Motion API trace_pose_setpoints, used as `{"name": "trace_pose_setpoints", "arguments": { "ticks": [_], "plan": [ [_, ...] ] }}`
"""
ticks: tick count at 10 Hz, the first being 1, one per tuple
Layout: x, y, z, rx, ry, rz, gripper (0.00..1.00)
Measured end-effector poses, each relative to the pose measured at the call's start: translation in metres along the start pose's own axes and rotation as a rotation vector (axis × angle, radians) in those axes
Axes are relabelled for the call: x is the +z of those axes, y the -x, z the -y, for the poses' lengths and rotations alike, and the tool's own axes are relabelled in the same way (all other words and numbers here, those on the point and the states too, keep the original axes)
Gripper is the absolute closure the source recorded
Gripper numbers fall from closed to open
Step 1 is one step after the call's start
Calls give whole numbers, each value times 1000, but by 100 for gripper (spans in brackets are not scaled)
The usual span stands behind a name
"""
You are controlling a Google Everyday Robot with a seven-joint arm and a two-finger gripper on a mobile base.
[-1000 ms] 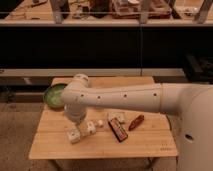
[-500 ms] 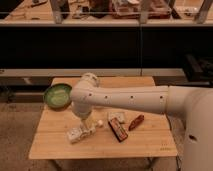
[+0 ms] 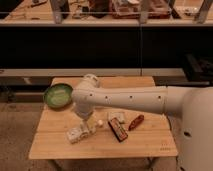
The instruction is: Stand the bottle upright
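I'm holding the gripper [image 3: 86, 125] low, left of centre of the frame — claw spread wide — right over the bottle [image 3: 74, 135] lying flat on the table [image 3: 150, 145].

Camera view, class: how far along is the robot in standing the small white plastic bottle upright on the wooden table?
Done: nothing yet; the small white plastic bottle lies on its side on the wooden table, left of the dark brown rectangular bar. In hand: the open gripper hangs over it, apparently holding nothing. Left: grasp, tip it up, set it on its base, release.
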Motion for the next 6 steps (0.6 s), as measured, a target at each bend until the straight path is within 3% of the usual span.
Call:
{"name": "trace_pose_setpoints", "arguments": {
  "ticks": [6],
  "plan": [
    [52,-27,0,15,42,-39,22]
  ]
}}
